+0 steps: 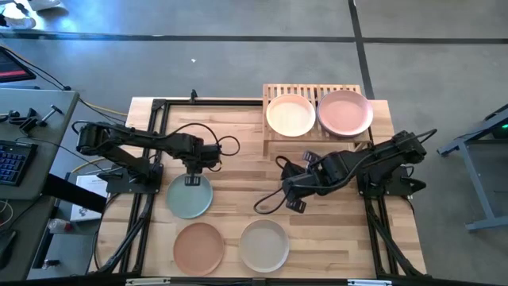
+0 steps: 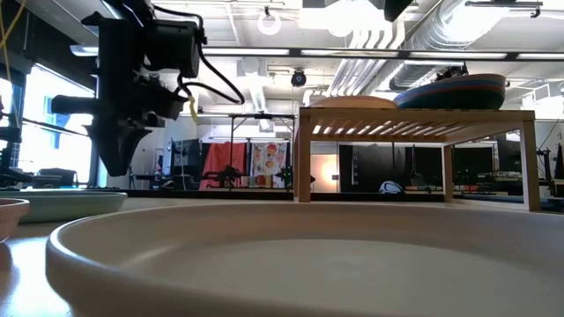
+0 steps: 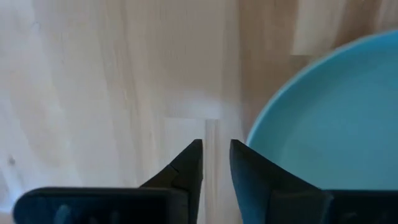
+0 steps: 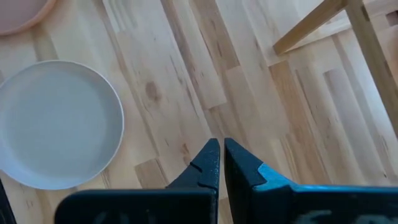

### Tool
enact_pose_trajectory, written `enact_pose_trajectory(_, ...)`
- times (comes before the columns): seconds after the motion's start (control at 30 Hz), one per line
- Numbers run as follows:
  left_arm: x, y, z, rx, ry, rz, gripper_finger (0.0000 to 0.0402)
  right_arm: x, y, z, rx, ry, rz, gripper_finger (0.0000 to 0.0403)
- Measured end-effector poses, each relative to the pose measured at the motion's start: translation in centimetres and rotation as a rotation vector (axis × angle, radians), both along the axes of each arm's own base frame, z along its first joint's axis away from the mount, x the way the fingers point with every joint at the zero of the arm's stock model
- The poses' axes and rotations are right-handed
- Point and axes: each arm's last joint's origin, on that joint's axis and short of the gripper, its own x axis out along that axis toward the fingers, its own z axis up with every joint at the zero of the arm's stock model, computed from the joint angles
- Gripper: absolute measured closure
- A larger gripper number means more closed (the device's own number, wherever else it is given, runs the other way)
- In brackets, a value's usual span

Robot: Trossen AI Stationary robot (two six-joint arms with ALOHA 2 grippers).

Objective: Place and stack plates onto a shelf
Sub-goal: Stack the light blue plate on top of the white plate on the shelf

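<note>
The slatted wooden shelf [image 1: 271,135] stands at the table's far right. On it rest a cream plate [image 1: 290,115] and a stack topped by a pink plate [image 1: 345,113]; the low view shows darker plates [image 2: 458,91] under the pink one. A pale green plate [image 1: 190,197], a terracotta plate [image 1: 198,248] and a beige plate [image 1: 263,245] lie flat on the table. My left gripper [image 1: 192,179] [image 3: 216,152] hangs narrowly open over the pale green plate's far rim [image 3: 280,93], its fingers just outside it. My right gripper [image 1: 289,195] [image 4: 221,152] is shut above bare table between the shelf and the beige plate [image 4: 56,124].
Both arm bases and their black frame rails [image 1: 151,143] flank the work area. The shelf's leg [image 4: 311,25] stands near my right gripper. Bare planks lie between the three table plates and the shelf. A desk with a keyboard [image 1: 12,163] sits off the left edge.
</note>
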Motion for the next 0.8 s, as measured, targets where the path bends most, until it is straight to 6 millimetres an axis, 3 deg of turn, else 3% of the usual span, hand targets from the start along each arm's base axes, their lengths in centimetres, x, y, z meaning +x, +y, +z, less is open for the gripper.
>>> enact_pose_trajectory(0.17,0.1,-0.5,0.0,-0.11,-0.01,-0.028,0.0309,0.0,-0.1,0.0,-0.018,-0.002,-0.004,0.0402)
enact_pose_trajectory(0.43,0.4,-1.2,0.0,-0.109,-0.04,-0.048,0.0311,0.0,-0.1,0.0,-0.017,-0.002,-0.005,0.0402)
enact_pose_trajectory(0.8,1.2,-1.2,-2.1,-0.116,0.048,-0.048,0.0311,0.0,-0.1,0.0,-0.015,-0.001,-0.005,0.0402)
